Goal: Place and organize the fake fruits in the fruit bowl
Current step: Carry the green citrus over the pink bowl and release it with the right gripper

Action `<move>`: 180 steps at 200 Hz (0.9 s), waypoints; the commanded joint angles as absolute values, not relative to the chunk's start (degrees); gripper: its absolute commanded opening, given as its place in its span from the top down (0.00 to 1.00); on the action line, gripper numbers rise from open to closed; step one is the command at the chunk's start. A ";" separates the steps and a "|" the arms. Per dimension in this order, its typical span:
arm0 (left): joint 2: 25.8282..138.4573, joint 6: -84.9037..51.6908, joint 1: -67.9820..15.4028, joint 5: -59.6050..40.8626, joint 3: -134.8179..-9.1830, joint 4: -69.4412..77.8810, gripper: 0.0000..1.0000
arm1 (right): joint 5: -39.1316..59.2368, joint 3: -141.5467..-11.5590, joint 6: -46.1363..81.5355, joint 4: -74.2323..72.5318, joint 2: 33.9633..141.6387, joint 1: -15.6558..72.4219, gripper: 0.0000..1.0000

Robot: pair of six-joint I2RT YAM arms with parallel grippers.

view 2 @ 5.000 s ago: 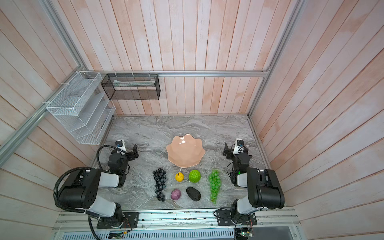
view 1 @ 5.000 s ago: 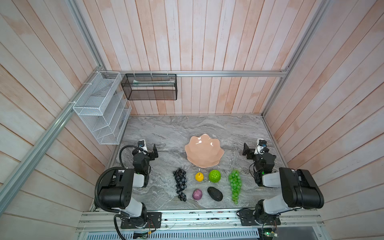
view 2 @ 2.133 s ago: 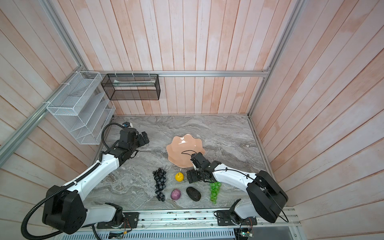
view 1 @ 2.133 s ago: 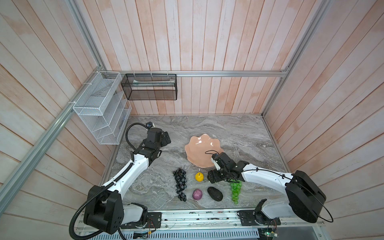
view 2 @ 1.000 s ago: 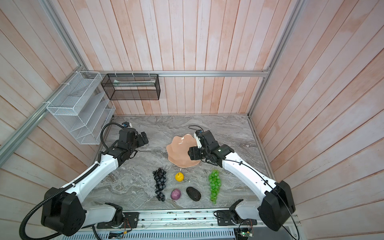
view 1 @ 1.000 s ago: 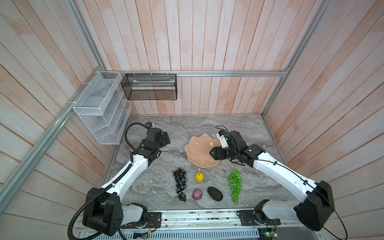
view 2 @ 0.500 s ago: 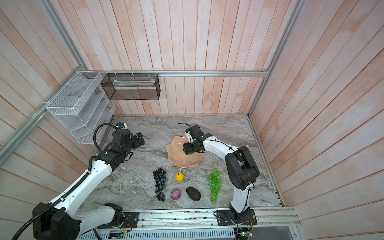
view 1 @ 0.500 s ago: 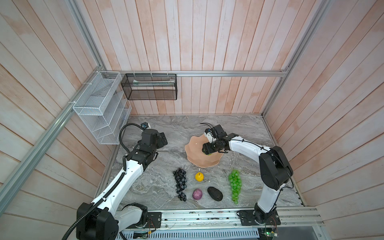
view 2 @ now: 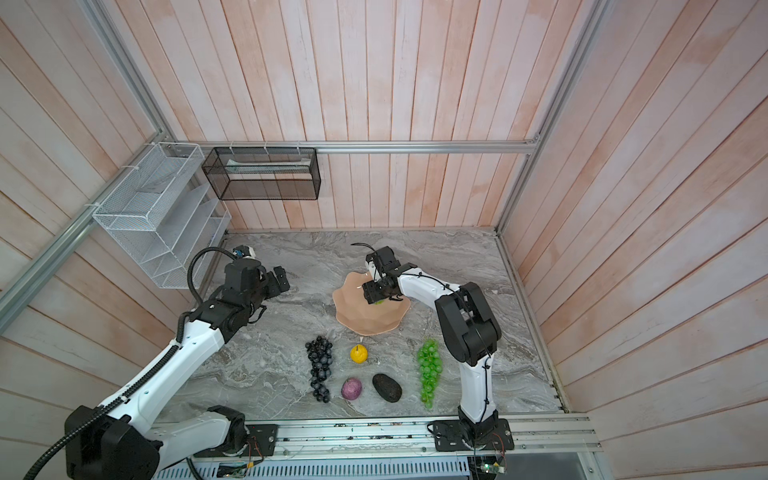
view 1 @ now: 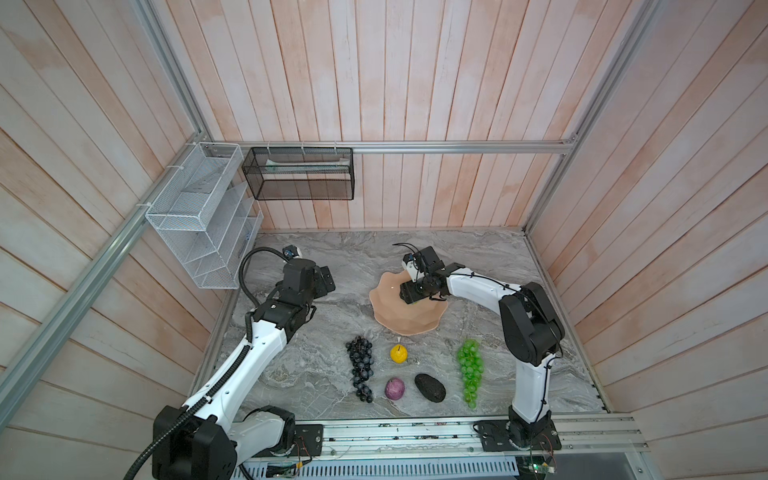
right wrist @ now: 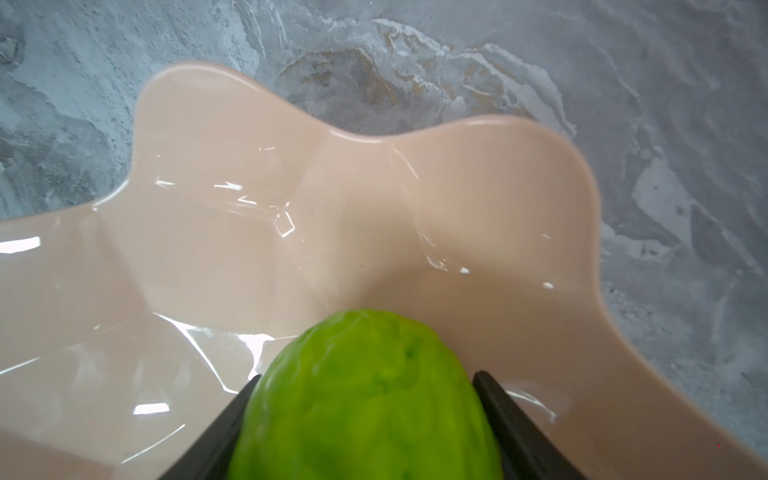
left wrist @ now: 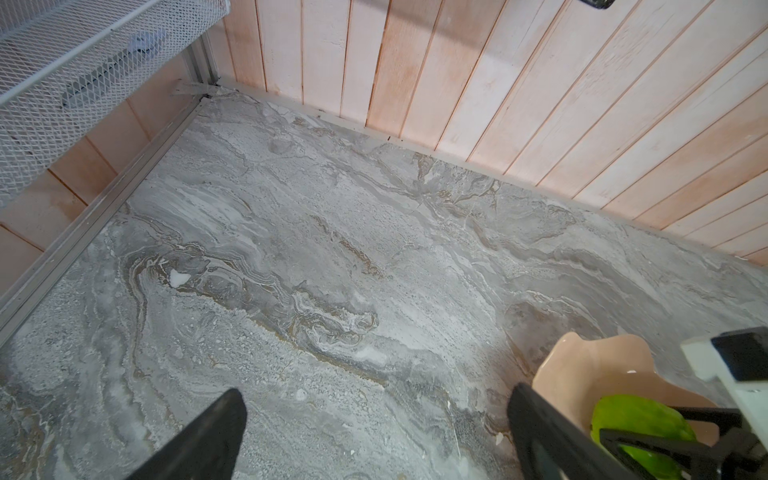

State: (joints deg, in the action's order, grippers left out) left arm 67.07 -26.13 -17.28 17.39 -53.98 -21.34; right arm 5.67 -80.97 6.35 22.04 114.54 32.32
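Observation:
The peach-pink fruit bowl [view 1: 392,326] [right wrist: 291,208] stands mid-table. My right gripper [view 1: 411,296] [right wrist: 365,376] hangs just over its far side, shut on the bumpy green ball [right wrist: 365,399] [view 2: 379,302] [left wrist: 640,419]. In front of the bowl lie the dark grape bunch [view 1: 360,368], yellow fruit [view 1: 398,353], purple fruit [view 1: 394,388], avocado [view 1: 430,387] and green grape bunch [view 1: 470,370]. My left gripper [view 1: 324,280] [left wrist: 374,399] is open and holds nothing, above bare marble left of the bowl [left wrist: 582,365].
A white wire-mesh rack [view 1: 199,216] hangs on the left wall and a black mesh basket [view 1: 299,174] on the back wall. Wooden walls close three sides. An aluminium rail [view 1: 415,432] runs along the front edge.
My right gripper carried the green ball from the table in front of the bowl to a spot over its far part. The left arm rose and reached a little forward, still open.

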 commanded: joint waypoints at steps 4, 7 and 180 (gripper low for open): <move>66.27 -25.85 -17.31 17.58 -54.03 -22.98 0.00 | 5.72 -82.44 5.81 22.16 115.83 32.58 0.35; 66.25 -25.84 -17.31 17.50 -54.09 -23.09 0.00 | 5.59 -82.44 5.74 22.15 115.84 32.57 0.35; 80.13 -24.23 -33.84 -8.82 -65.57 -41.96 0.03 | 3.14 -77.21 4.76 24.32 95.51 32.31 0.11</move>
State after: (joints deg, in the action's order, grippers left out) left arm 78.28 -24.21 -27.40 -4.91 -64.40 -38.89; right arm 3.29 -80.77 4.38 22.48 99.96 32.58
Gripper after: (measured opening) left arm 0.975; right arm 0.894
